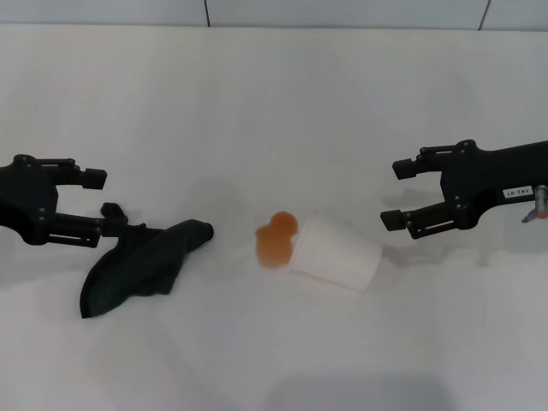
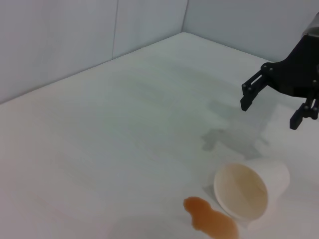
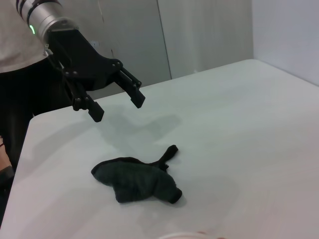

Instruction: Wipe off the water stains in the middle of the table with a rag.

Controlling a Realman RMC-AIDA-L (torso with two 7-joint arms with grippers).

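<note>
The rag point(image 1: 141, 265), a dark crumpled cloth with a pointed tail, lies on the white table point(image 1: 274, 103) at the left. My left gripper point(image 1: 103, 197) is open and empty, just above and left of the rag. The right wrist view shows it point(image 3: 118, 109) hovering clear of the rag point(image 3: 137, 179). The water stains point(image 1: 276, 238) are a small orange blotch at the table's middle, touching the mouth of a tipped white paper cup point(image 1: 336, 253). My right gripper point(image 1: 396, 193) is open and empty, right of the cup. The left wrist view also shows the stain point(image 2: 209, 220).
The paper cup point(image 2: 249, 191) lies on its side with its mouth toward the stain. The left wrist view shows my right gripper point(image 2: 269, 114) raised above the table behind the cup. A grey wall runs along the table's far edge.
</note>
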